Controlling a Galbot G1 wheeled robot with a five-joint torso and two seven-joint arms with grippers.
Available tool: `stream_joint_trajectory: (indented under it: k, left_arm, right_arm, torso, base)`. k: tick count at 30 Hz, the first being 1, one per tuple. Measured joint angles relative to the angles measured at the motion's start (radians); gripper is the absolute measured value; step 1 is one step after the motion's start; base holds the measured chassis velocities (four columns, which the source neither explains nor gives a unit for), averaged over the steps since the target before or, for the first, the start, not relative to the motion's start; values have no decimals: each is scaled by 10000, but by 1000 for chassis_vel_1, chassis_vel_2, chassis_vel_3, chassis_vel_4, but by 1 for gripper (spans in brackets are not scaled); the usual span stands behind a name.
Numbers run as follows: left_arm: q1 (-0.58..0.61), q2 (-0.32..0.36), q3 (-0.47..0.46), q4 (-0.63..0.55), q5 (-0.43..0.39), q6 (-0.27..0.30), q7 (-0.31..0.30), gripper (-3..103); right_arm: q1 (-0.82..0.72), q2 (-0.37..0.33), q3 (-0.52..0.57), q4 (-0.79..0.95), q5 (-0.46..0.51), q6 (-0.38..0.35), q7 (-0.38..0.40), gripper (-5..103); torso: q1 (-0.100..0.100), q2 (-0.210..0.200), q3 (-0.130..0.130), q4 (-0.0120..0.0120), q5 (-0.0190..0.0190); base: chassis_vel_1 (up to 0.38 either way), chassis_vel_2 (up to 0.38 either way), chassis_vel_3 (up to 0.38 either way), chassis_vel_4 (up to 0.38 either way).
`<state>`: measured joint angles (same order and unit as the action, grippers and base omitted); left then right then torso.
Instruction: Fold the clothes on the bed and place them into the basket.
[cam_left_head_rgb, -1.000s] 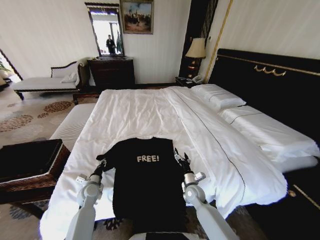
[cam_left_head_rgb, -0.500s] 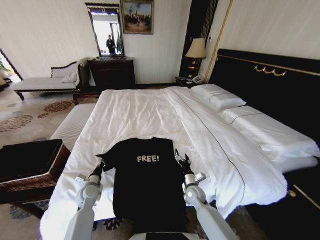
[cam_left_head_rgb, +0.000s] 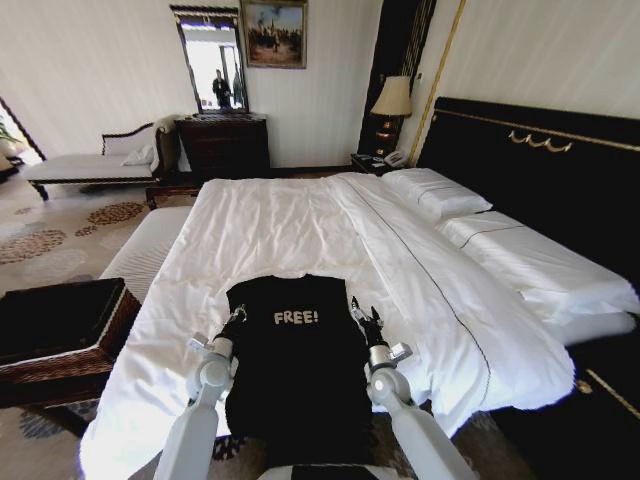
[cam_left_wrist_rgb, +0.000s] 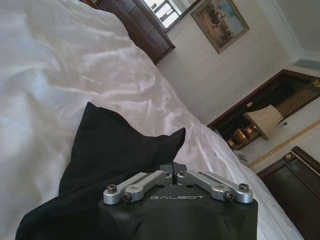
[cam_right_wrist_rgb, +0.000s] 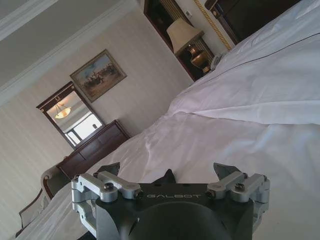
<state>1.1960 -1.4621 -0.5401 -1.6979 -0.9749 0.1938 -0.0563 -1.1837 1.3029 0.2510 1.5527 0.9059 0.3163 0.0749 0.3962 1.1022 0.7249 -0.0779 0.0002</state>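
hotel bedrm | big bed | lamp | mirror

"FREE!" stands on the black T-shirt; "GALBOT" on both gripper housings.

Bed: we see a very large bed with white duvet.
On it: we see white pillows and a black "FREE!" T-shirt.

open duvet ahead, basket left
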Motion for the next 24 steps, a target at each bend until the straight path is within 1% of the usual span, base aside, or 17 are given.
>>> stream_joint_trajectory:
  k: [9,16,18,19,21,22,23,24]
  left_arm:
    - [-309,-235,354,398,94,-2,11,0]
    - [-454,-438,490,639,301,-17,-9,0]
    - [-373,-447,556,601,355,50,-96,11]
    - [-373,-447,556,601,355,50,-96,11]
    - [-229,-437,566,436,371,199,-153,22]
    - [-229,-437,566,436,371,199,-153,22]
    - [-142,-426,561,322,371,290,-163,27]
    - [-94,-416,554,257,370,333,-167,27]
  right_arm:
    - [-38,155,217,-149,19,14,-29,100]
    - [-51,121,268,-231,14,32,-78,100]
    - [-21,114,274,-252,14,34,-82,100]
    - [-21,114,274,-252,14,34,-82,100]
    - [25,106,272,-263,18,35,-84,100]
    - [25,106,272,-263,18,35,-84,100]
    - [51,98,269,-263,21,35,-86,100]
    - [65,93,266,-266,25,35,-86,100]
  torso:
    - [-1,0,0,0,-1]
    - [0,0,0,0,-1]
    - [0,0,0,0,-2]
    - [0,0,0,0,-2]
    - [0,0,0,1,-1]
    - [0,0,0,1,-1]
    - [0,1,-1,1,-2]
    - [-1,0,-1,1,-2]
  base:
    - [0,0,0,0]
    - [0,0,0,0]
    - [0,0,0,0]
    - [0,0,0,0]
    - [0,0,0,0]
    - [0,0,0,0]
    - [0,0,0,0]
    - [0,0,0,0]
